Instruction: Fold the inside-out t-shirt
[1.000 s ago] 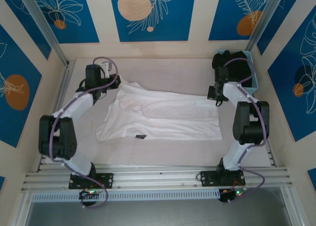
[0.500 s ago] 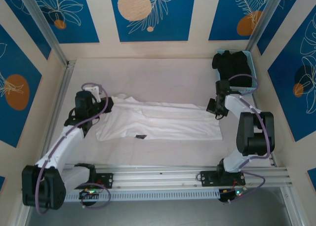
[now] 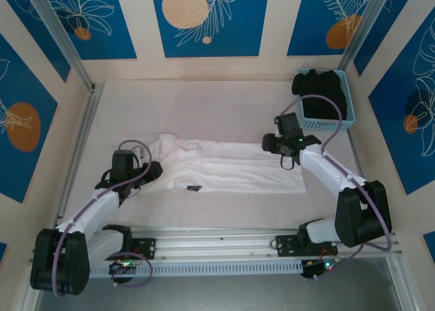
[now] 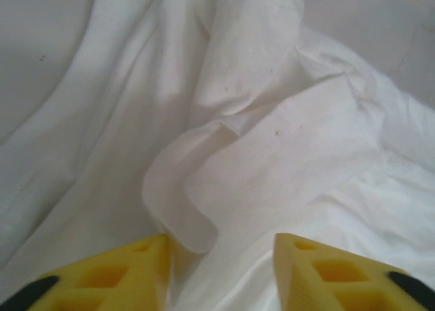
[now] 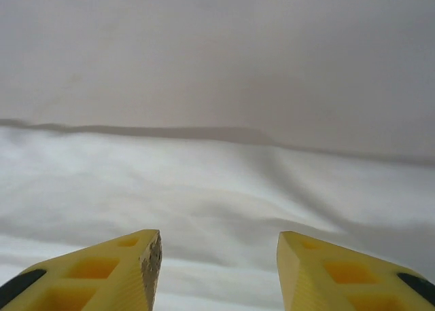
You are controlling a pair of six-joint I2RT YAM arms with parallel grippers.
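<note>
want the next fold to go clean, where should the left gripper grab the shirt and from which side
The raised curl of cloth at the shirt's left end, approached low from the left by the left gripper. It stands up off the flat layers, ahead of the open fingers, so it should pinch easily.

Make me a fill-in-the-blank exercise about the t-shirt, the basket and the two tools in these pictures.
1. The t-shirt lying on the table is ___ in colour.
2. The black garment sits in a basket coloured ___.
3. That basket stands at the table's far ___ corner.
4. The left tool and the right tool have fingers coloured ___.
Missing words: white; blue; right; yellow.
</note>
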